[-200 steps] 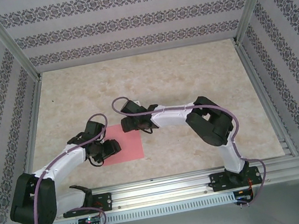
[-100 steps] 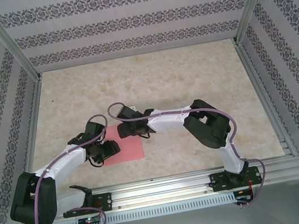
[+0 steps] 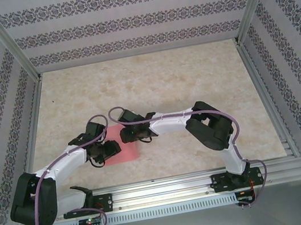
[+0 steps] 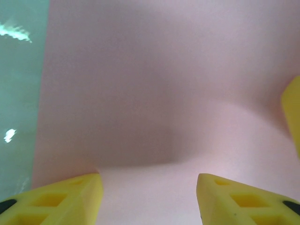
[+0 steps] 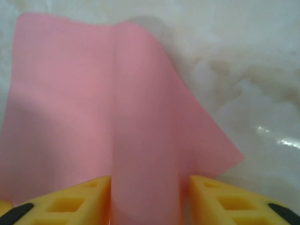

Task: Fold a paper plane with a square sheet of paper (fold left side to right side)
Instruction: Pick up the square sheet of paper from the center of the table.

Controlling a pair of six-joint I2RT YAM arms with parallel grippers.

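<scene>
Jaws of right gripper [image 5: 150, 199] partway apart, with a raised ridge of the square sheet of paper [image 5: 84, 103] between them; grip unclear. Jaws of left gripper [image 4: 149, 199] apart, low over the sheet's left part. Sheet lies on table [image 5: 243, 65].

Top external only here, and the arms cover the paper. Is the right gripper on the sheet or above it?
Observer: It's on it. In the right wrist view, a raised ridge of the square sheet of paper runs up between the jaws of the right gripper. I can't tell whether it's pinched.
Operator: Is the sheet flat otherwise?
Observer: No, it tents. Both sides fall away from the ridge toward the table.
Operator: Left gripper?
Observer: In the left wrist view, the left gripper is open, with its jaws apart low over the pink sheet. The sheet seems to bulge in a curve just ahead of them.
</scene>
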